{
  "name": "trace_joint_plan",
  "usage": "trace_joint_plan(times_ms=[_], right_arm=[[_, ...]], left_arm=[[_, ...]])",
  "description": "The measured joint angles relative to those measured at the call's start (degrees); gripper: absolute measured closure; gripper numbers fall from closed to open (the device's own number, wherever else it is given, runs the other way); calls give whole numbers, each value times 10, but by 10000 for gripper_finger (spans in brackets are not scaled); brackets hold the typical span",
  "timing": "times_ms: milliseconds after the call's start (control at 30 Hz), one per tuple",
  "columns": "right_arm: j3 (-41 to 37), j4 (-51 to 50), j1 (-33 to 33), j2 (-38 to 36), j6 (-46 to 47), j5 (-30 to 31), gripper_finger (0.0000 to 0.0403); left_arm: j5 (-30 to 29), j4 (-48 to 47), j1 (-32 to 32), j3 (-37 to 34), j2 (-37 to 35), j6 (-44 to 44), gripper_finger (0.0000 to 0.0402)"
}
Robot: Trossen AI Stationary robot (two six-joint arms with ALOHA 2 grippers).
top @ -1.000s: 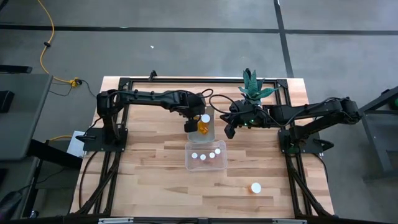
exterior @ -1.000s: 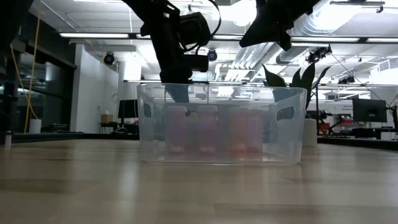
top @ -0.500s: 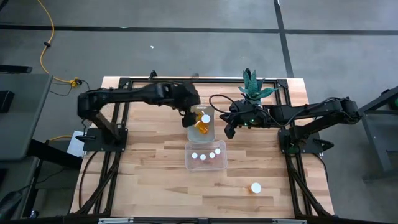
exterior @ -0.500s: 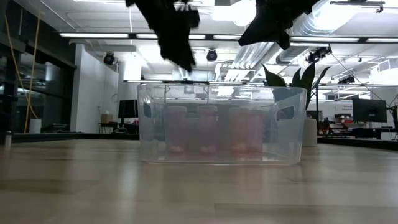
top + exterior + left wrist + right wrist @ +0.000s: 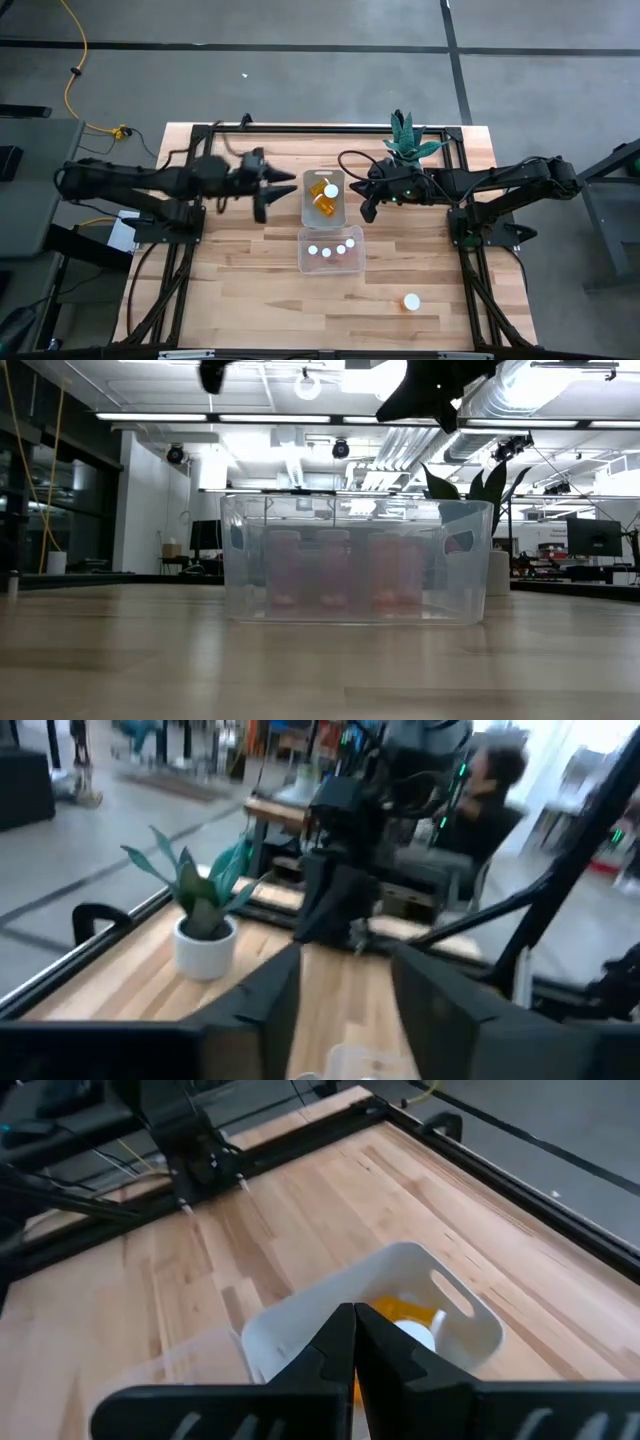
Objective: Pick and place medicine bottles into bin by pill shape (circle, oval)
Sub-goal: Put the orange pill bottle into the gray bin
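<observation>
No legible text — anywhere.

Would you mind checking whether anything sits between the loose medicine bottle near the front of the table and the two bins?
Nothing visible does. The loose bottle stands alone on bare wood, front-right of the clear bin, with the white bin just beyond that. Both grippers, left and right, flank the white bin, away from that stretch.
</observation>
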Motion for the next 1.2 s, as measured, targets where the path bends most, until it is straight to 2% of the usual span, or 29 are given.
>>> trace_joint_plan(times_ms=[167, 267, 467, 767, 900, 1000, 1100, 1200], right_arm=[[0, 25, 0, 0, -9, -14, 403], [0, 36, 0, 0, -15, -29, 403], [0, 49, 0, 0, -23, -68, 403], [0, 86, -1, 0, -121, -92, 403], [0, 149, -1, 0, -92, -93, 403], [5, 177, -1, 0, -77, -118, 398], [45, 106, 13, 0, -72, -147, 372], [108, -61, 40, 9, -73, -142, 323]], left_arm=[[-72, 75, -58, -102, -74, -28, 350], [-92, 89, -79, -139, -103, -39, 393], [-99, 97, -103, -166, -132, -38, 399], [-69, 92, -107, -166, -139, 88, 400], [-70, 92, -107, -166, -139, 94, 401], [-71, 92, -106, -166, -139, 91, 400], [-77, 92, -106, -166, -139, 90, 401], [-83, 91, -106, -166, -138, 90, 401]])
